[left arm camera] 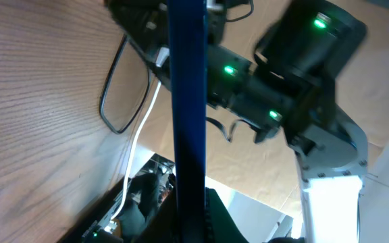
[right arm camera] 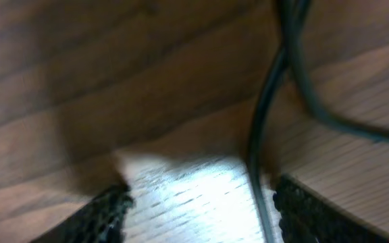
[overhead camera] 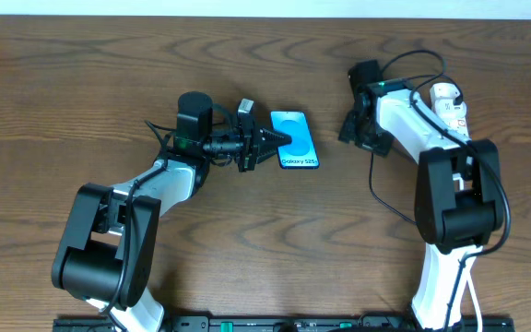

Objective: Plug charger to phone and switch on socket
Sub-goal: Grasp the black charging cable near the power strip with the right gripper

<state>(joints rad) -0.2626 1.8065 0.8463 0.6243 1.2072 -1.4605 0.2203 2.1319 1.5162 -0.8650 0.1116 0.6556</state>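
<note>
Our left hand (overhead camera: 277, 138) pinches the phone (overhead camera: 298, 138) by its edge, out at the middle of the counter (overhead camera: 247, 55). Our right hand (right arm camera: 198, 209) hangs open astride the charger (right arm camera: 256, 155) cable, near the socket (overhead camera: 450, 103). We'd best grip close to the plug and keep it square to the port. No containers here.

Brown wood-grain tabletop (overhead camera: 81, 92) carries the white socket (overhead camera: 452, 109) far right, the thin black charger (right arm camera: 255, 148) cable curving nearby; the phone (overhead camera: 294, 139) is mid-table, held well above the surface.
</note>
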